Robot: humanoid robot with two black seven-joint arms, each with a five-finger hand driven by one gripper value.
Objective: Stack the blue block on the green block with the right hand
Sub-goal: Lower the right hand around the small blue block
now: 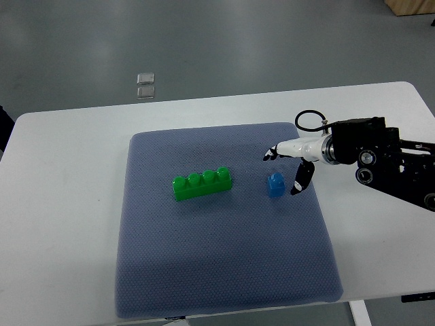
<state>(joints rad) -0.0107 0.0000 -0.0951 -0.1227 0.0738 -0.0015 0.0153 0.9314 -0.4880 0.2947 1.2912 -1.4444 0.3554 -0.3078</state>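
From my seat I see the right hand [289, 166] reaching in from the 3 o'clock edge, its black forearm lying across the bare white table [61, 204] and its white palm over the right margin of the grey-blue mat [204, 272]. The fingers [300, 179] are spread apart and hold nothing: one dark-tipped finger points toward 9 o'clock near the top of the hand, another angles down toward 7 o'clock. A loop of black cable [309, 120] arches over the wrist.

The blue block [275, 185] stands on the mat just beside the hand, at about 8 o'clock from the palm, with the lower finger close at its 3 o'clock side (I cannot tell whether that fingertip touches it or merely hangs near). It is a small single-stud piece, upright.

The green block [202, 185] lies on the mat at 9 o'clock from the blue one, apart from it with bare mat between them. It is a long brick with four studs in a row, slightly tilted so its right end sits higher in the picture. Nothing is on top of it.

At 12 o'clock beyond the table, two small pale squares [145, 85] sit on the grey floor.
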